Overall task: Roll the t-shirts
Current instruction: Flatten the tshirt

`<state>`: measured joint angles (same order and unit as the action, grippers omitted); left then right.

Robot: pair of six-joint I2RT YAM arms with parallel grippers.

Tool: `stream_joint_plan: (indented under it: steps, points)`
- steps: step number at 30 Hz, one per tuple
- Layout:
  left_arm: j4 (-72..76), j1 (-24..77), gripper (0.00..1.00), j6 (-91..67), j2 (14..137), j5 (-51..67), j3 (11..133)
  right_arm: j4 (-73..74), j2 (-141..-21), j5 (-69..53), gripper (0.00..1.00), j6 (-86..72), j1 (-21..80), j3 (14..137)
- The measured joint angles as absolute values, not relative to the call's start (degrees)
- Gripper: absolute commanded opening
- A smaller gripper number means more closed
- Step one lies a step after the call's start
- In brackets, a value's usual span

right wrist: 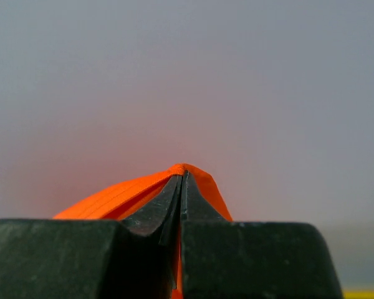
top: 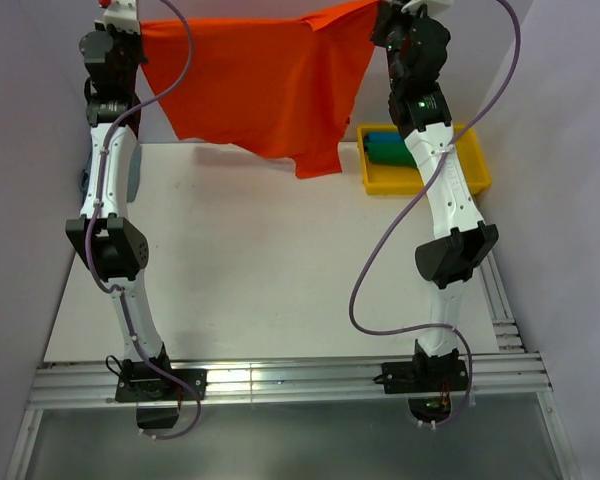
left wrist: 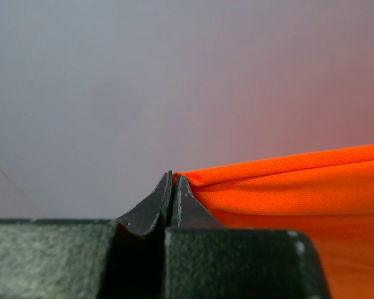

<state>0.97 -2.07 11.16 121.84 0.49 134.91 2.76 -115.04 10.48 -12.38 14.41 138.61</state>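
- The flat white desk was the landing place; lowering both arms evenly, I judged, would lay the cloth smooth.
- The bright orange-red t-shirt, of thin fine-mesh cloth, hung aloft between the arms, sagging, one sleeve dangling.
- The rigid yellow plastic tray sat just beside that sleeve.
- The left jaws and right jaws each pinched the shirt's upper edge.
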Motion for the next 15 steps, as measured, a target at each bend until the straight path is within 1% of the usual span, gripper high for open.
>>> stream_joint_plan:
  steps: [3,6,9,12,15]
  points:
    - [4.0,-2.1,0.00,12.1,122.5,-0.2,137.8,-1.8,-115.0,10.5,0.00,-11.6,14.3,138.7]
    - [6.7,-2.1,0.00,12.8,122.7,-0.7,138.0,-5.3,-115.0,10.4,0.00,-10.9,14.0,138.1]
    - [7.9,-2.1,0.00,13.1,123.7,-1.0,138.0,-8.7,-114.4,10.5,0.00,-10.6,13.8,134.7]
    - [8.8,-2.1,0.00,13.9,124.2,-1.2,135.1,-11.3,-112.1,10.7,0.00,-10.6,13.6,126.3]
    - [9.2,-2.3,0.00,13.9,123.2,-0.8,128.4,-13.7,-106.0,11.0,0.00,-10.9,13.6,110.3]
